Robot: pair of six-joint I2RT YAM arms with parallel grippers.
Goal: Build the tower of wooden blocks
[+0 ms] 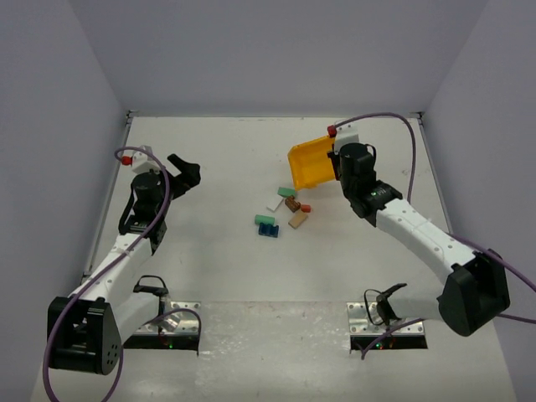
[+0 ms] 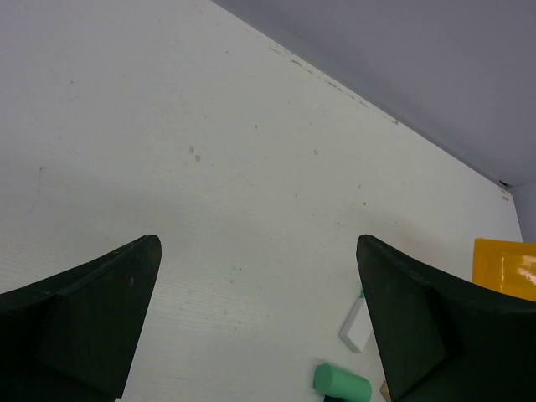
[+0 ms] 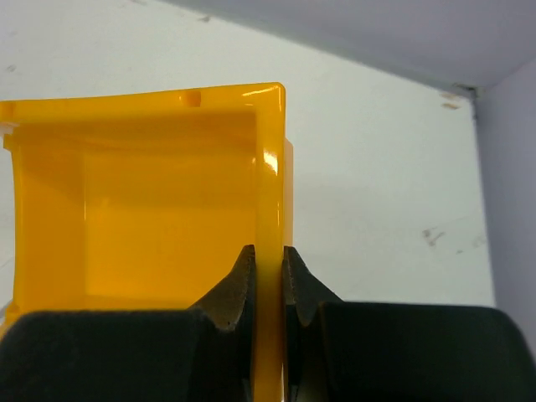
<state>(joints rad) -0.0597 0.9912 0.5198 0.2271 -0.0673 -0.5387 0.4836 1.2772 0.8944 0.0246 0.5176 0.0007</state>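
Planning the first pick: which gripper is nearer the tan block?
Right. The right gripper, shut on the yellow bin, is just beyond the tan block; the left gripper hovers open, far left.

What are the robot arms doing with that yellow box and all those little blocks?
The right gripper is pinching one wall of the yellow bin, which is tipped on its side and looks empty inside. The little wooden blocks lie in a loose bunch on the table just in front of the bin, with nothing stacked yet. The left gripper is open over bare table and holds nothing.
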